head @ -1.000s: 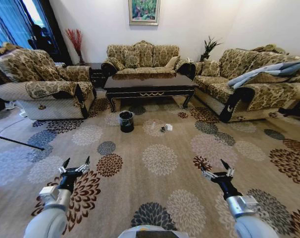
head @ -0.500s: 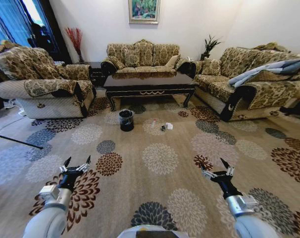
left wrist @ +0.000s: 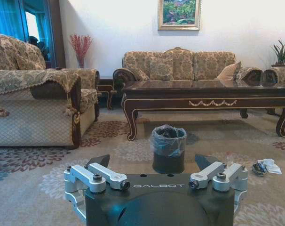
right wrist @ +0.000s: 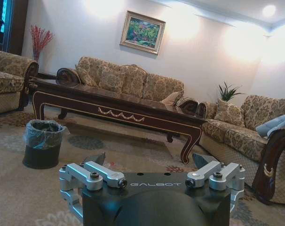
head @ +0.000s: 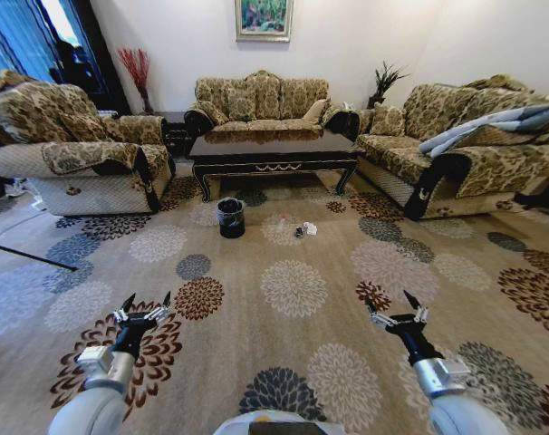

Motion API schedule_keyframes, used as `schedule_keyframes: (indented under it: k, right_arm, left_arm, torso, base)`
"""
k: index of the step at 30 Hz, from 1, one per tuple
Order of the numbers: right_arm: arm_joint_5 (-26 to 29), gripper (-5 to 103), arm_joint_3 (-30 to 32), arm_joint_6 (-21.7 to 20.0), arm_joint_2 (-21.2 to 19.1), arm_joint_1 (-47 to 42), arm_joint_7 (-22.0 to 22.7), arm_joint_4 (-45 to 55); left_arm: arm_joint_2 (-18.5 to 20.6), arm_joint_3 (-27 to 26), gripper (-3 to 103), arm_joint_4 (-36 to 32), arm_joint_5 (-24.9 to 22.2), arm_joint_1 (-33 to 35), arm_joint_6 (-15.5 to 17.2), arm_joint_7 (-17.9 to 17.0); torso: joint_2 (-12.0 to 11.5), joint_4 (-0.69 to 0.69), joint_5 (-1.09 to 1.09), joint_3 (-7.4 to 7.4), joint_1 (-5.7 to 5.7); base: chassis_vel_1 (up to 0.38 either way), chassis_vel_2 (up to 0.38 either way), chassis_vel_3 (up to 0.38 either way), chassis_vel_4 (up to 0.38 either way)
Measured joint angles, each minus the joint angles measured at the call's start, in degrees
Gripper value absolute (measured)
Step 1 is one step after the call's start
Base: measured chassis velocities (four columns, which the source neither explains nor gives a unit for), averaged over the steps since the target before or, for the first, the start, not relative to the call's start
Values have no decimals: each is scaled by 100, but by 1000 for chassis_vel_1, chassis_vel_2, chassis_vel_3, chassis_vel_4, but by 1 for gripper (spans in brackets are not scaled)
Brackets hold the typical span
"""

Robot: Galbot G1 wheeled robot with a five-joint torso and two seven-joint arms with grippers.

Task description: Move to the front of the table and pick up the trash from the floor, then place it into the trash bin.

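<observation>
Trash [head: 303,231] on floor [head: 293,290] nr bin [head: 230,218] | L [head: 144,303] + R [head: 393,304] fingers spread

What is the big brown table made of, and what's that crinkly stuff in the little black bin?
The table looks like dark polished wood: its top is glossy and mirrors the sofa, with a gold trim along the front. The bin seems to be black plastic, lined with a thin, wrinkled plastic bag folded over its rim.

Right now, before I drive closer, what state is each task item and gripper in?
Left gripper: jaws open, empty, hanging low over the floor.
Right gripper: jaws open, empty, low over the floor.
Trash bin: upright, bag-lined, in front of the table.
Trash: scattered on the floor beside the trash bin, not yet picked up.
</observation>
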Motion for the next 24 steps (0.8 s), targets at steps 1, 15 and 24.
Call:
schedule_keyframes:
  k: [1, 15, 24]
  right_arm:
    - [127, 100, -17, -22, 20, -14, -7, -2]
    - [132, 100, -51, -21, 91, -50, -10, -49]
    - [16, 100, -11, -11, 135, -116, -6, 8]
  left_arm:
    - [-11, 1, 100, 5, -6, 14, -17, 1]
    - [-53, -49, 100, 47, 69, 132, -93, 17]
    - [-49, 18, 100, 46, 70, 73, -62, 17]
  torso:
    - [-47, 0, 0, -28, -20]
    - [-349, 1, 0, -220, -130]
    - [-548, 0, 0, -343, -207]
  base:
    - [0, 0, 0, 0]
    - [0, 0, 0, 0]
    - [0, 0, 0, 0]
